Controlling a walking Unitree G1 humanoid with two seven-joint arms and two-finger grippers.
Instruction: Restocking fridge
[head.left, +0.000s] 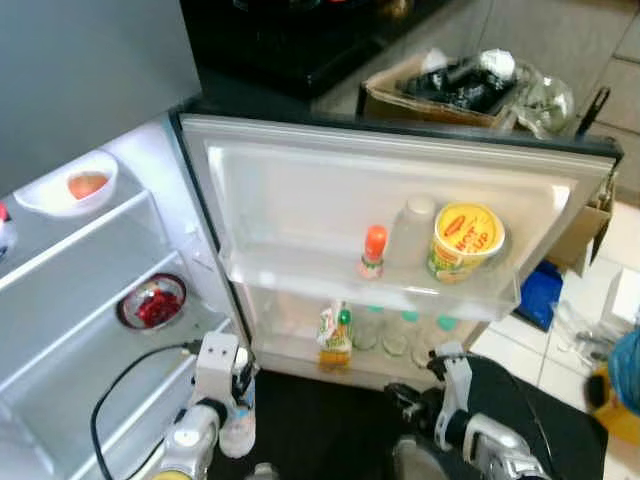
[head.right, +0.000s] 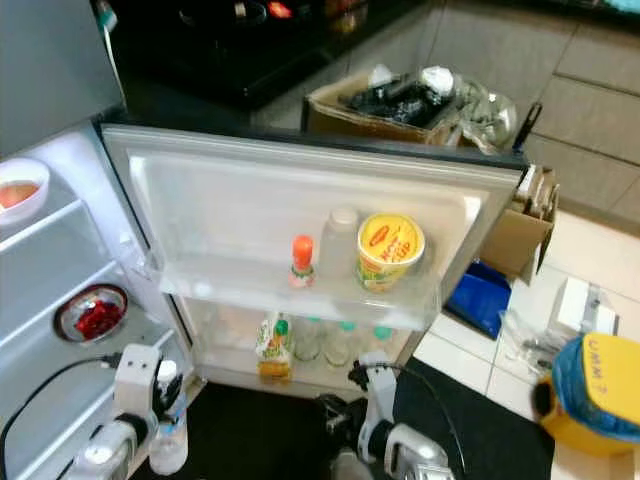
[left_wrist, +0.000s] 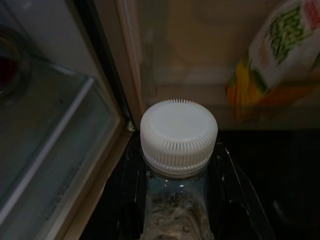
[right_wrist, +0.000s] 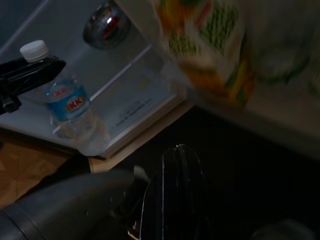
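My left gripper (head.left: 240, 395) is clamped on a small water bottle (head.left: 238, 425), its black fingers (left_wrist: 131, 200) pressed to either side just under the white ribbed cap (left_wrist: 178, 136), so the bottle hangs upright with its long axis vertical and its blue label (right_wrist: 66, 102) facing outward. It sits low, in front of the bottom corner where the fridge body meets the open door (head.left: 400, 190). From here the lower door shelf (head.left: 350, 350) lies ahead and to my right, close by, already holding a green-and-orange juice carton (head.left: 335, 335) and a row of clear bottles (head.left: 395, 335) with pale caps; the glass shelves of the fridge body (head.left: 90, 330) lie to my left, one carrying a steel bowl of red food (head.left: 152, 302), a higher one a white bowl (head.left: 70, 185). The upper door shelf holds an orange-capped bottle (head.left: 372, 252), a white bottle (head.left: 412, 232) and a yellow tub (head.left: 465, 240). I judge the left arm the one to place it, since it holds the bottle and is nearest the hinge side. My right gripper (head.left: 415, 400) rests low before the door; whether its fingers are apart or together I cannot tell.
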